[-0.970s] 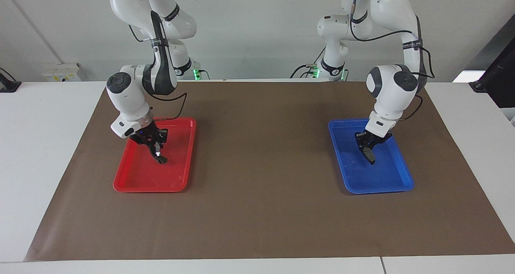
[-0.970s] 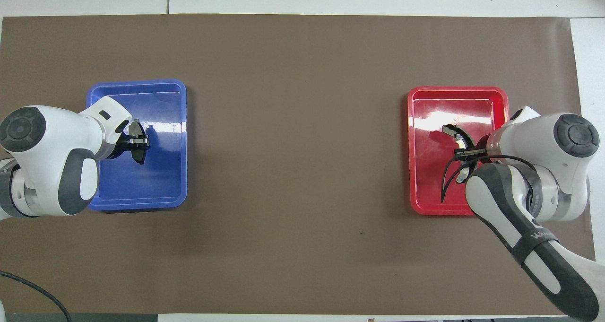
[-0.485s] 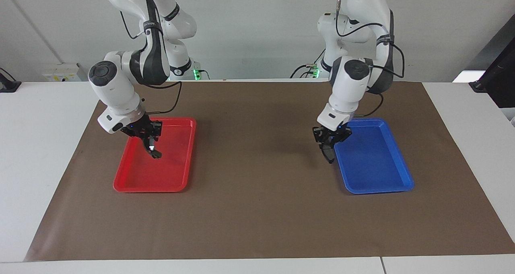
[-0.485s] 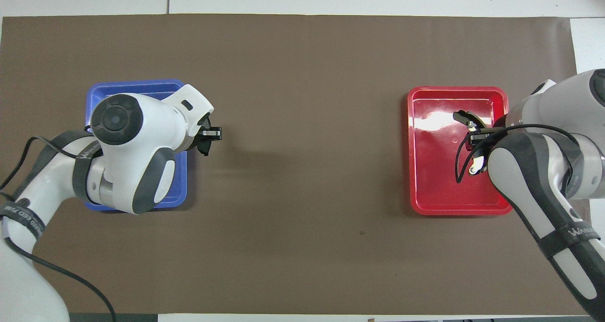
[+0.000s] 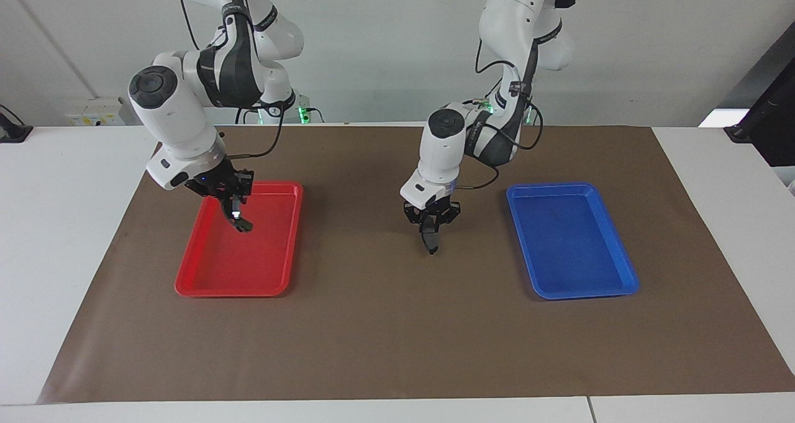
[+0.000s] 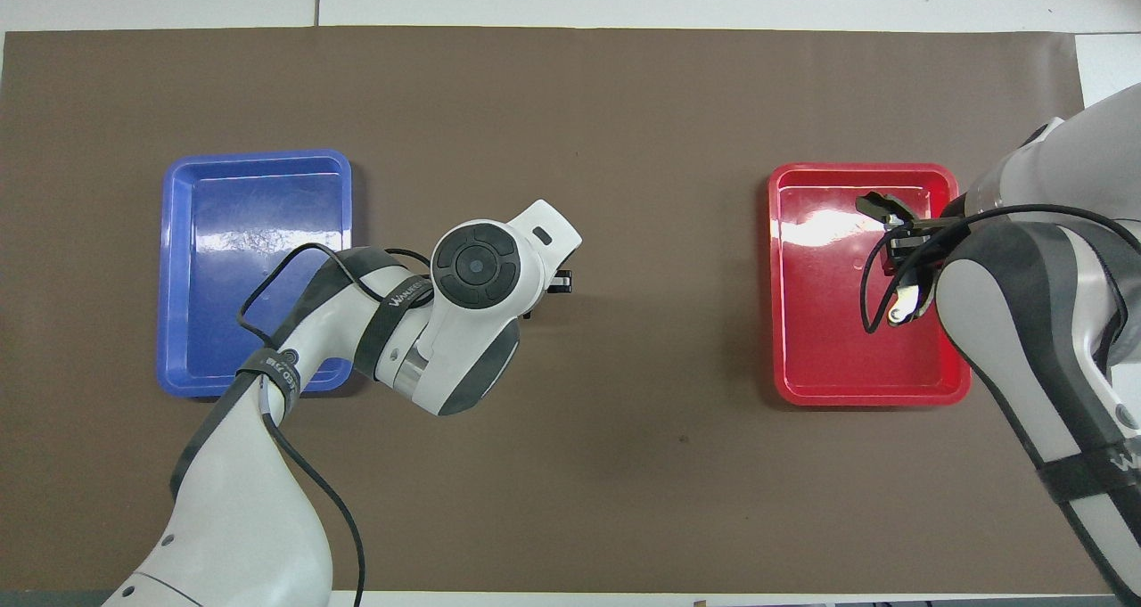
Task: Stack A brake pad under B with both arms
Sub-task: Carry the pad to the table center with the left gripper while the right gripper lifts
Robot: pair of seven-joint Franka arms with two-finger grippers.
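The left gripper is clamped on the A brake pad, which hangs down from its fingertips in the air over the bare brown mat at the middle of the bench, between the two trays. In the overhead view the arm's own wrist covers the pad. The blue tray at the left arm's end holds nothing.

The right gripper is closed on B, the longer black crescent with its bright spot – it is carried clear above the red tray, over about the middle of the tray.

Both pieces look picked up, so the step in hand appears to be the carry to the middle, with the left arm ahead. The next move probably calls for the left gripper to lower the pad flat onto the mat and let go, then clear away – only then can the right arm bring B across and set it on top. B is strongly curved and the pad short, so it will likely need centring over the pad to sit without rocking off.
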